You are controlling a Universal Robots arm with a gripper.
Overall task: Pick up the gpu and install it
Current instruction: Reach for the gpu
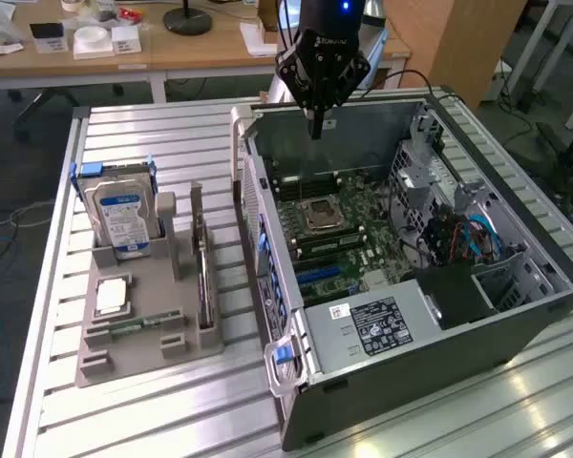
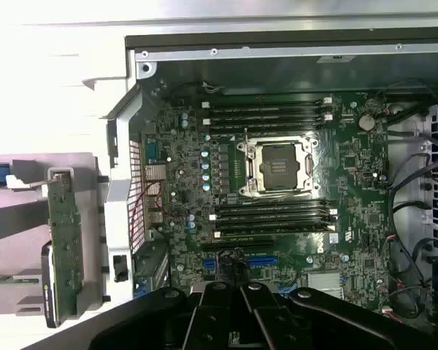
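The gpu [image 1: 203,277] stands on its long edge in a slot of the grey holder [image 1: 143,353], at the exterior view's left of the open computer case [image 1: 439,334]. In the wrist view the gpu [image 2: 64,248] shows its green circuit-board side just outside the case wall. My gripper [image 1: 315,126] hangs above the far wall of the case, over the motherboard [image 2: 277,211], well apart from the gpu. Its fingers [image 2: 257,310] are shut together with nothing between them. Blue expansion slots [image 2: 257,260] lie close to the fingertips.
The holder also carries a silver hard drive with a blue-white label [image 1: 122,221], a square processor chip [image 1: 112,296] and a narrow memory stick [image 1: 138,324]. Inside the case are an empty processor socket [image 2: 281,164], memory slots, cables [image 1: 458,239] and a drive cage. A wooden desk [image 1: 124,48] stands behind.
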